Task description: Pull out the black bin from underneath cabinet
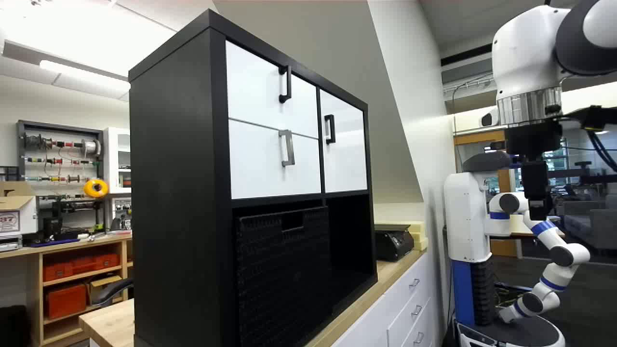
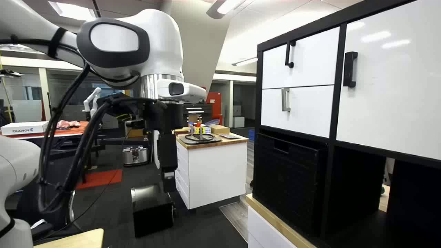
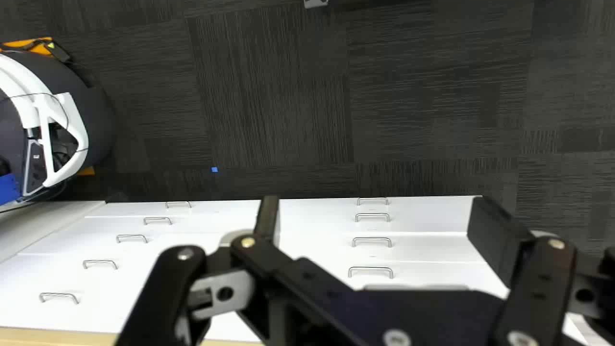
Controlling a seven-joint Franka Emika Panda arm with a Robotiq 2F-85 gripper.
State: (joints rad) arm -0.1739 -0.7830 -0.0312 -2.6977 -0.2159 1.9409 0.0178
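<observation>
The cabinet is a black box with glossy white fronts and handles; it also shows in an exterior view. The black bin sits in a lower compartment under two white drawers, its handle slot near the top. It also shows in an exterior view. My gripper points down, away from the cabinet, apart from the bin; it also hangs in an exterior view. In the wrist view the fingers are wide apart with nothing between them. The bin and cabinet are out of the wrist view.
The cabinet stands on a wooden counter with white drawers below. A dark device sits on the counter beside the cabinet. A mobile robot stands behind. A white drawer unit and a black box stand farther off.
</observation>
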